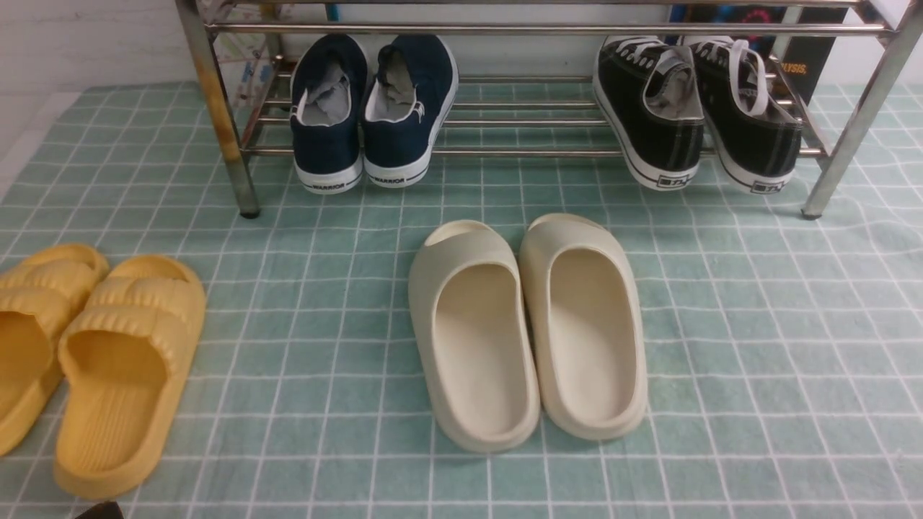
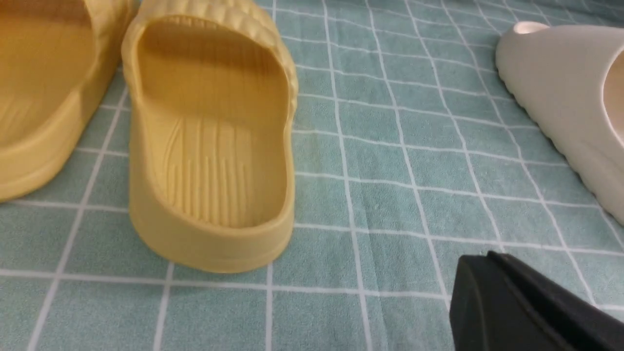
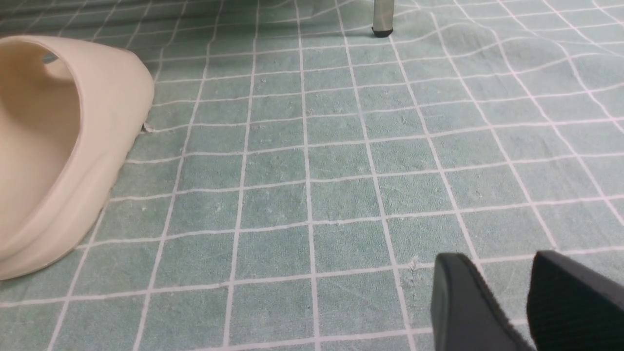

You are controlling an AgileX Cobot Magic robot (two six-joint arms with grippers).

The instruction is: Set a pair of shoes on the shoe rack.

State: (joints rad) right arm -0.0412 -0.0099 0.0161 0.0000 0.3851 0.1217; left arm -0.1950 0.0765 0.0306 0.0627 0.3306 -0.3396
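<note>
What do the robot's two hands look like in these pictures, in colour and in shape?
Little of them shows. The left hand appears in its wrist view as matte black fingers with squared-off tips and a seam between them. The right hand has two separate black fingers, flat and blunt, with finely ribbed inner pads. No cables, markings or arm links are visible. In the front view only a dark corner at the bottom edge shows.
</note>
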